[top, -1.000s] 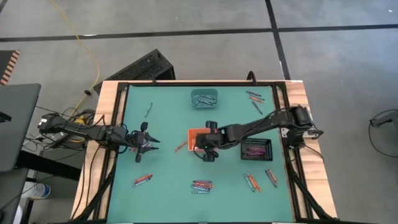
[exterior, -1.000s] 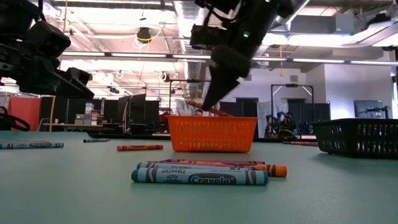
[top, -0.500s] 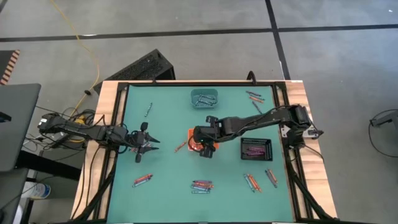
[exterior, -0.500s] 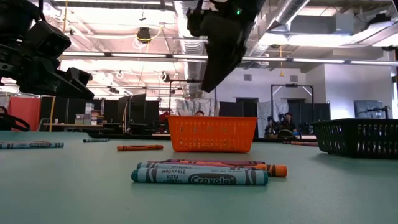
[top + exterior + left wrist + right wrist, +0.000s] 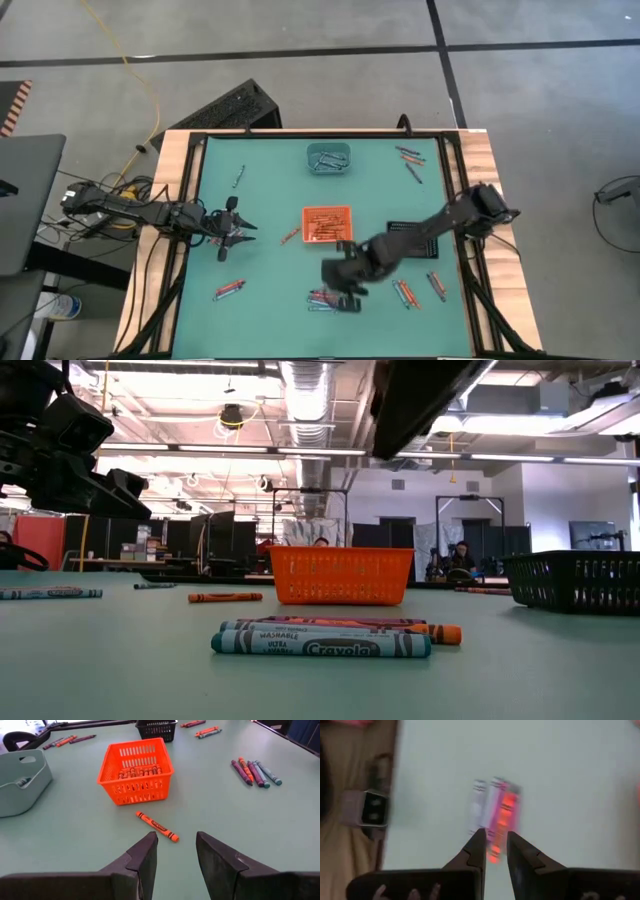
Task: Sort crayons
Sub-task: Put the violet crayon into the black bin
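Table [image 5: 270, 170]: your orange tray [image 5: 326, 223] sits mid-table with crayons inside | right gripper [image 5: 345, 295]: jaws narrowly parted, empty, above the front crayon bundle [image 5: 322, 298] | left gripper [image 5: 237, 233]: jaws apart, empty, near one orange crayon [image 5: 157, 825].

A big lab or workshop room. Bare pipes and ducts [image 5: 305, 400] on the ceiling, long strip lights [image 5: 200, 450], desks with dark screens [image 5: 215, 530] far back. Grey concrete floor [image 5: 300, 80] with black lines, a yellow cable [image 5: 140, 80] lying across it, a green work table [image 5: 270, 190] in a wood frame.
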### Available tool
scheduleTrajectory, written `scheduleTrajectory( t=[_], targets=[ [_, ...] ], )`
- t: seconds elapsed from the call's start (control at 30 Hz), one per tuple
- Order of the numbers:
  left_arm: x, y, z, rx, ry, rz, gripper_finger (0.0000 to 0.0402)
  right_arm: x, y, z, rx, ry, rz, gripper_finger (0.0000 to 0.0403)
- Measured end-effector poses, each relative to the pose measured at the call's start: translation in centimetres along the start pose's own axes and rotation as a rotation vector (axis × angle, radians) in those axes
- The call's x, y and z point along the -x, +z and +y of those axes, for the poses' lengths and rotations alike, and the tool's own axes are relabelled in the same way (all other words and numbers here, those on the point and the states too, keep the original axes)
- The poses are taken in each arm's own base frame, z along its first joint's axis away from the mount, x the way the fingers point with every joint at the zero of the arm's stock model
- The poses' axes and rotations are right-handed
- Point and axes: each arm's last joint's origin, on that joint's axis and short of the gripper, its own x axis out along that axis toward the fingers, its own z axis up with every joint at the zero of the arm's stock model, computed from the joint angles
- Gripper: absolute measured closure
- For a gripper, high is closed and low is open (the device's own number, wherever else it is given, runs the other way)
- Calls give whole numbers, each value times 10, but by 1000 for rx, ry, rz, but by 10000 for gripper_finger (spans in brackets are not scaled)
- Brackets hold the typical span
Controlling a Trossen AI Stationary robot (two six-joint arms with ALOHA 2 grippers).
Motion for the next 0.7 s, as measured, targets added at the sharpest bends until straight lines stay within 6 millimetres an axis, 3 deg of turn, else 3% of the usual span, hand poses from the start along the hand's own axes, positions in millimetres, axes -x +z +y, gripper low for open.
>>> scheduleTrajectory(
  t=[0.1, 0.2, 0.43, 0.7],
  targets=[
    [0, 0, 0, 0, 0, 0, 274, -12, -5, 19, 116, 18, -30, 332],
    [0, 0, 0, 0, 0, -2, 274, -31, -5, 25, 229, 11, -55, 332],
    [0, 0, 0, 0, 0, 2, 274, -76, -14, 6, 228, -25, 81, 332],
    [0, 0, 0, -1, -1, 5, 274, -82, -12, -1, 201, -33, 84, 332]
  ],
)
